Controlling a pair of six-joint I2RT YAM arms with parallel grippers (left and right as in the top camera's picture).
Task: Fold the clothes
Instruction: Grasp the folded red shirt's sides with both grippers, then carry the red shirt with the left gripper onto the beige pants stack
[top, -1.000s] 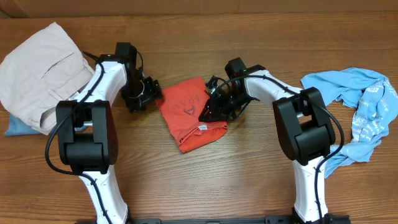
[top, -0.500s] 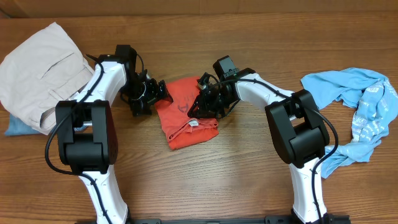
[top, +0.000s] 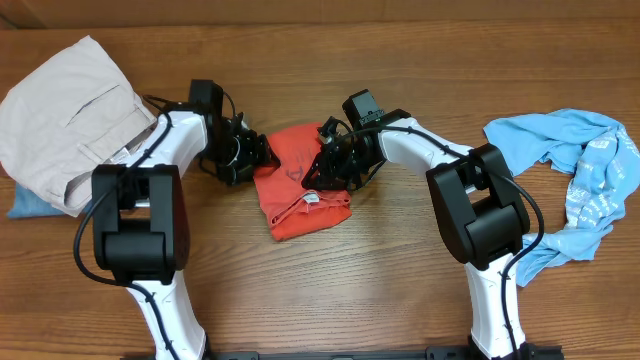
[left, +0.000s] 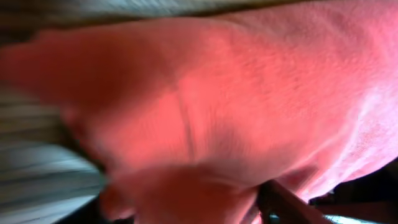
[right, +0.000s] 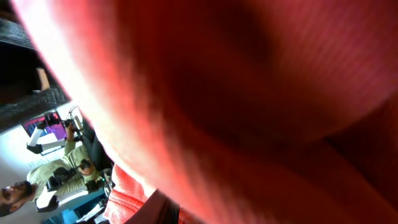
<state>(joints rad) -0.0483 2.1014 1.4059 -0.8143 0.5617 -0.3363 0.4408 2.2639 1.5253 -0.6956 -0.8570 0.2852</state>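
T-shirt (top: 298, 200) sits bunched mid-frame on the tabletop (top: 400, 290), dragged left versus a second ago; right tool (top: 325, 168) looks pinched shut on its right edge; left tool (top: 252, 158) has moved onto the left edge, cloth fills its camera, can't tell its opening; left-tool grasp looks imminent; blue shirt (top: 580, 180) untouched, far right.

1 brown wooden table (top: 350, 290). Garments on it, 4 in all: 1 red-orange cotton T-shirt (top: 298, 205) bearing 1 small white neck tag (top: 311, 198), 1 light sky-blue printed shirt (top: 580, 170), 1 pair of beige trousers (top: 60, 110), 1 darker blue piece of cloth (top: 25, 205) showing only as a corner beneath those trousers. 2 black-and-white robot arms: 1 left arm (top: 135, 235), 1 right arm (top: 490, 210). 2 black grippers: 1 left gripper (top: 255, 155), 1 right gripper (top: 318, 170).
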